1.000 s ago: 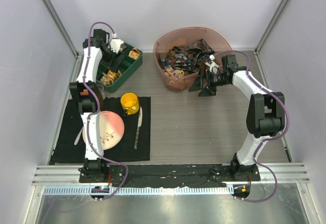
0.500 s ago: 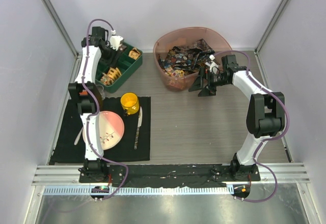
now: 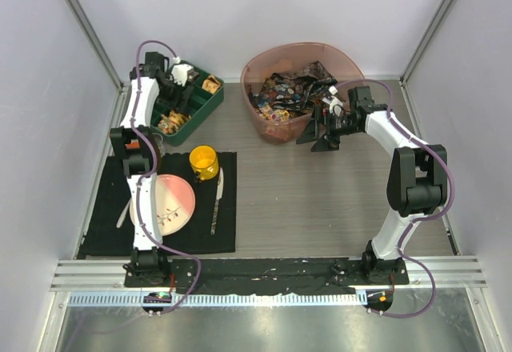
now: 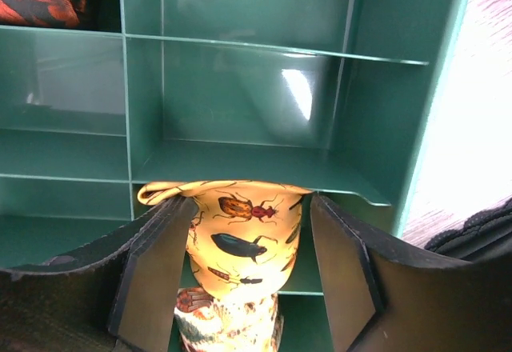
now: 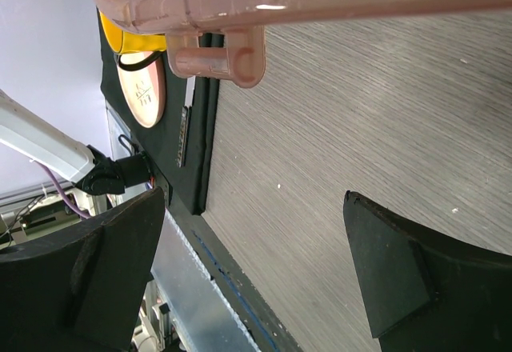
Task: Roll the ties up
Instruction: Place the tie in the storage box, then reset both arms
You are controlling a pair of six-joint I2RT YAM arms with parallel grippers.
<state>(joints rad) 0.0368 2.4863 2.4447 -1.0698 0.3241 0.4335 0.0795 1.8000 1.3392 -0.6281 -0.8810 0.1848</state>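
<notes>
Ties with dark busy prints lie heaped in the pink basin on the counter. The left hand closes around a yellow tie in the green tray. The right hand gapes empty beside the basin.
</notes>
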